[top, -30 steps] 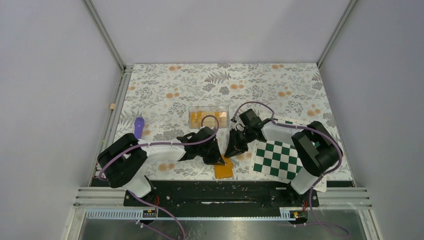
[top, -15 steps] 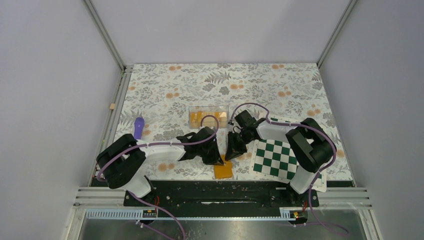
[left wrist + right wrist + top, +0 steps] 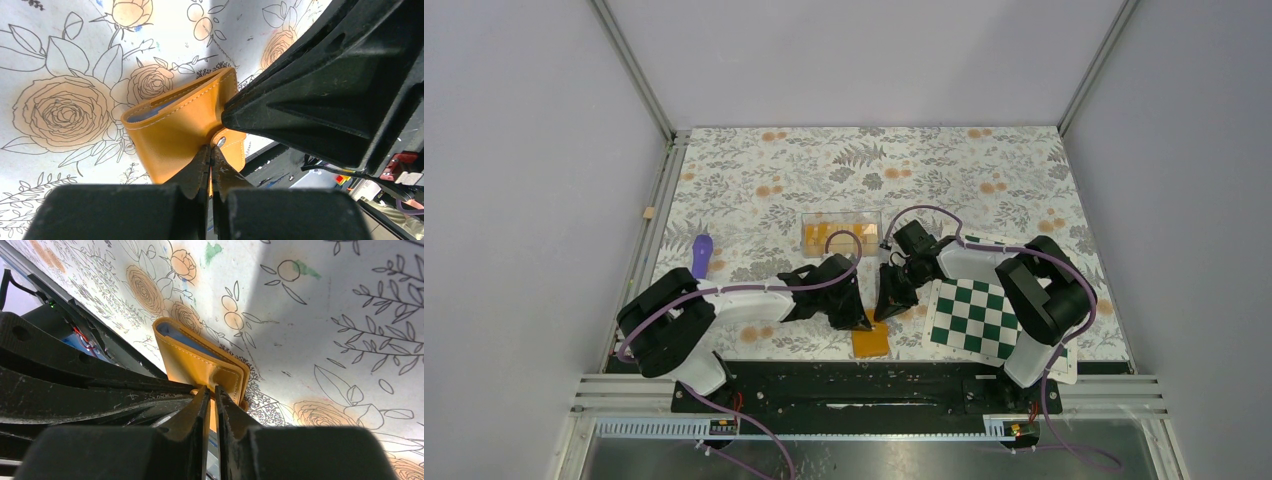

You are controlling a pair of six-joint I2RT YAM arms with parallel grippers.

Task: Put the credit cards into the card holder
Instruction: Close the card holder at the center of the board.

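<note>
The card holder [image 3: 872, 339], an orange wallet, lies near the table's front edge between both grippers. In the left wrist view it [image 3: 175, 132] stands slightly open, with light-blue lining and a stud on its tab. My left gripper [image 3: 210, 148] is shut, with a thin orange edge of the wallet between its fingertips by the tab. My right gripper [image 3: 210, 389] is shut on the wallet's [image 3: 192, 362] near edge from the other side. In the top view the left gripper [image 3: 858, 318] and right gripper [image 3: 886, 307] nearly touch. The credit cards [image 3: 836, 236] lie in a clear box.
The clear plastic box [image 3: 874, 217] stands behind the grippers at mid-table. A green-and-white chequered board [image 3: 977, 318] lies to the right under the right arm. A purple object [image 3: 701, 254] lies at the left. The black front rail [image 3: 854, 385] runs just in front of the wallet.
The right arm has sunk slightly at the wallet, its gripper closing a little further. The left arm and the wallet have stayed put.
</note>
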